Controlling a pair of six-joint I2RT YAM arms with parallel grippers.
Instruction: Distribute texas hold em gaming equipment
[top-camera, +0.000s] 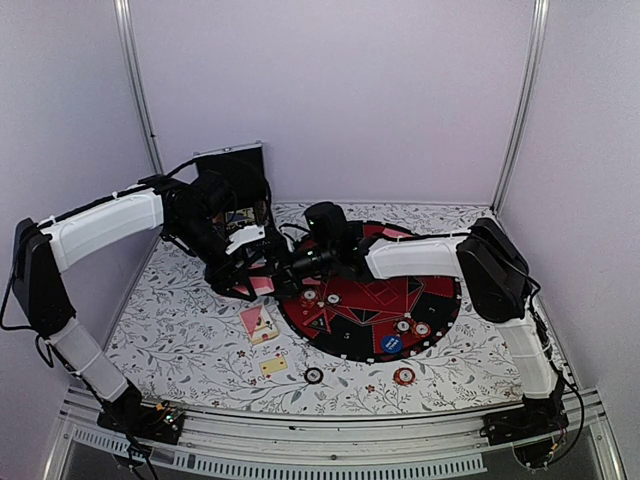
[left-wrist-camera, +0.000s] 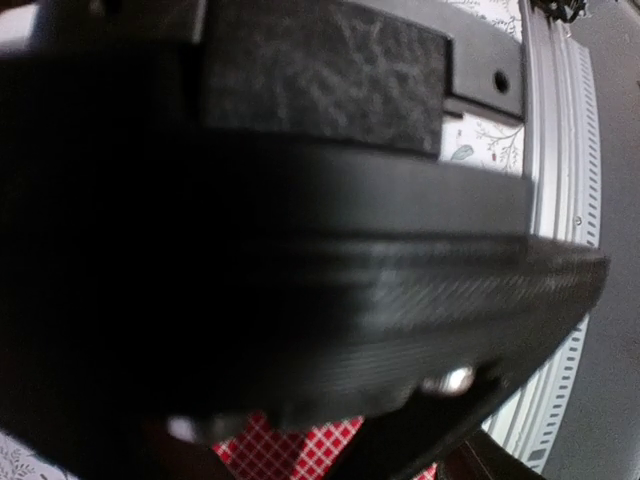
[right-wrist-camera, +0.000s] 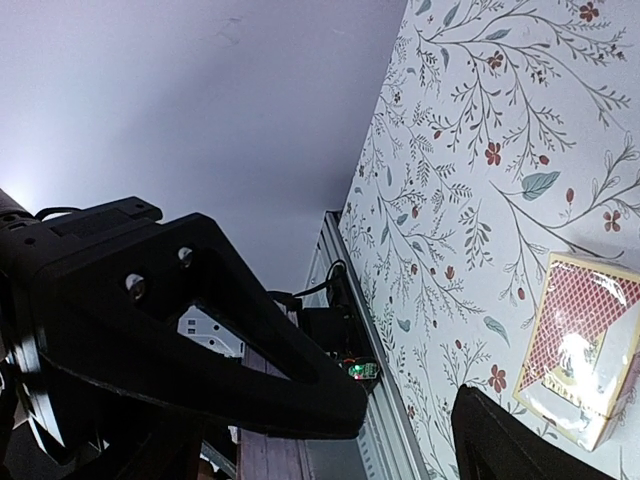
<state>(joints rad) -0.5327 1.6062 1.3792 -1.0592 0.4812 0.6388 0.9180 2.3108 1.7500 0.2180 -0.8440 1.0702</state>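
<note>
cards: pink-red cards (top-camera: 264, 286) pinched at the left arm's fingertips, just off the mat's (top-camera: 350, 320) left rim
pack: card pack (top-camera: 260, 325) flat on the floral cloth (top-camera: 180, 340), beside the mat; single card (top-camera: 273, 366) nearer the bases
chips: orange-red chip (top-camera: 403, 376) and dark chip (top-camera: 313, 375) on the cloth; more on the mat
left gripper (top-camera: 252, 277): closed on the pink-red cards; wrist view mostly blocked
right gripper (top-camera: 292, 266): jaws wide apart, empty, just beside the left

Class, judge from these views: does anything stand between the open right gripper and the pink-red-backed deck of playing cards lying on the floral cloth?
Nothing visible does. Only bare floral cloth shows between the right gripper and the pink-red-backed deck.
</note>
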